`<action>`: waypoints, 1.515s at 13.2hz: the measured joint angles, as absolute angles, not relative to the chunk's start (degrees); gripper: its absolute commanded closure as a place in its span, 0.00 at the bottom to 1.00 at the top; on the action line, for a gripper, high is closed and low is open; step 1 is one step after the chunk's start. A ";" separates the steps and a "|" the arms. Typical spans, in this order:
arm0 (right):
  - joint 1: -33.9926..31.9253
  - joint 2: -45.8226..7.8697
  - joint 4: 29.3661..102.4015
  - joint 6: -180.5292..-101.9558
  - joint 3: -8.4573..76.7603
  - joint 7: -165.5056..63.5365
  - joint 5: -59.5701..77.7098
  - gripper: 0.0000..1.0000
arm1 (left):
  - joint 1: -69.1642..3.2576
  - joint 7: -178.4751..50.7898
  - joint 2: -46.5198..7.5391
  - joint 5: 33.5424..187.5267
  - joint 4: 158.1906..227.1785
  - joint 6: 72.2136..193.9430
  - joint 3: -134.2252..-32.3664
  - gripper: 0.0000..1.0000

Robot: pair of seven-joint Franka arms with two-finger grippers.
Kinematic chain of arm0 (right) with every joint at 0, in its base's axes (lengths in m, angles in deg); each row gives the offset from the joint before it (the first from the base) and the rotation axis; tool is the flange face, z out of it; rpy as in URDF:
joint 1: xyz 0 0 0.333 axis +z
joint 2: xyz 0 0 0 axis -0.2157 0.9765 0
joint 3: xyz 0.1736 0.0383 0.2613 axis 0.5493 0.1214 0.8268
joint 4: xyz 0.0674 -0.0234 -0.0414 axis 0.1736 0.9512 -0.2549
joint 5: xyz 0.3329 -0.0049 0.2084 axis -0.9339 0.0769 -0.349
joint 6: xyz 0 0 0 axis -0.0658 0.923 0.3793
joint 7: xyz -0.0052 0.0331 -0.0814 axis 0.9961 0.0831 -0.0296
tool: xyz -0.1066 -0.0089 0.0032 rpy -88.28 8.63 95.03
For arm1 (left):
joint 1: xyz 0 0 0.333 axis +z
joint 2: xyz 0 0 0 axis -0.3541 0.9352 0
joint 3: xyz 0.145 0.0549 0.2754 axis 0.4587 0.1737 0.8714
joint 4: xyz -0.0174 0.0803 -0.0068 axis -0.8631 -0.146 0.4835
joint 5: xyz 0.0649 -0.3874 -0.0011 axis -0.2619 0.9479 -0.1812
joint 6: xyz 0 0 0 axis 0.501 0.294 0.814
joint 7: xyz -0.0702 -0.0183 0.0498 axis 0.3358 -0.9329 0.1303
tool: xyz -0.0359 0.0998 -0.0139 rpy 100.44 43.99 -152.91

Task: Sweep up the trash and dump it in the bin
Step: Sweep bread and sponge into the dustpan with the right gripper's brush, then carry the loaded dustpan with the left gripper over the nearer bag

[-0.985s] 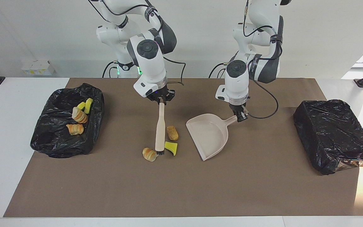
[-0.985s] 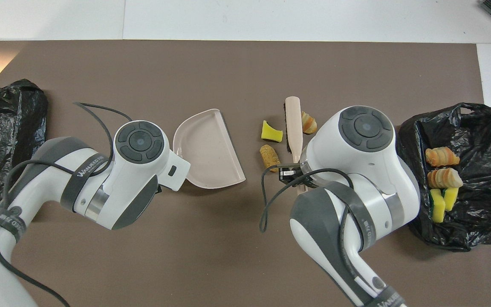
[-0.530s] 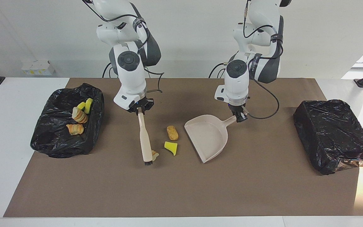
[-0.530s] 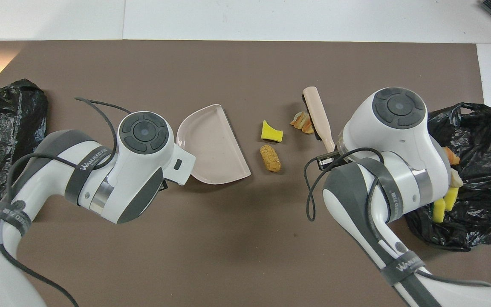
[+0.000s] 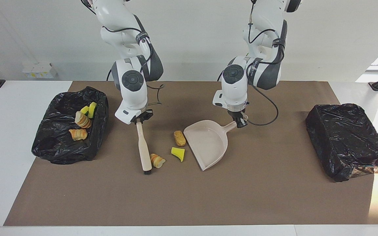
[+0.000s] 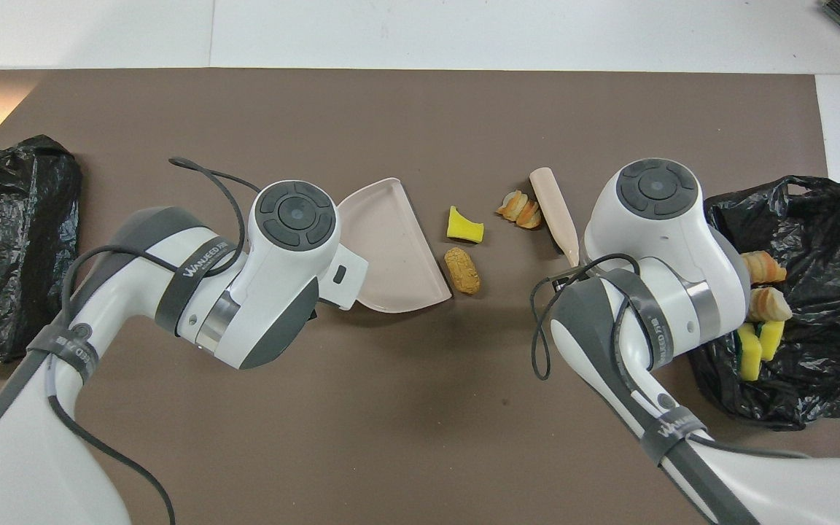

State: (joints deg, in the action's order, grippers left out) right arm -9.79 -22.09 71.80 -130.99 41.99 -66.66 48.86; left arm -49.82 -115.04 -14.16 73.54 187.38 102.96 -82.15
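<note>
My arms (image 5: 133, 82): glossy white plastic shells w/ dark grey matt bands. Brown mat (image 5: 189, 196) across the frame's middle looks like matt paper, smooth, no shine. Beige dustpan (image 5: 208, 144), centre frame: smooth plastic, satin finish. Beige brush (image 5: 142, 144), left of centre: same plastic look, dark bristles at the low end. Black bin bags (image 5: 346, 141), right and left edges: thin crinkled plastic film, glossy. Yellow wedge (image 5: 178, 153): matt foam. Striped roll (image 5: 157, 160): ridged, matt.
</note>
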 measured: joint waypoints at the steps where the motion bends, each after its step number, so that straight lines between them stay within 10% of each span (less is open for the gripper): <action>1: -8.90 -22.09 71.80 -130.42 42.16 -67.26 48.25 1.00 | -49.85 -115.03 -13.78 73.54 187.17 102.80 -82.15 1.00; 15: 6.07 -22.89 71.02 -129.01 43.58 -77.31 33.72 1.00 | -49.72 -118.98 -13.42 73.54 191.10 111.41 -81.84 1.00; 20: 4.13 -32.05 70.88 -122.32 43.37 -80.28 32.80 1.00 | -47.83 -123.41 -13.15 74.12 191.29 113.64 -81.59 1.00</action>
State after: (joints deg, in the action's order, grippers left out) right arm 4.13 -32.05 70.88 -122.32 43.37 -80.28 32.80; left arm -47.83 -123.41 -13.15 74.12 191.29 113.64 -81.59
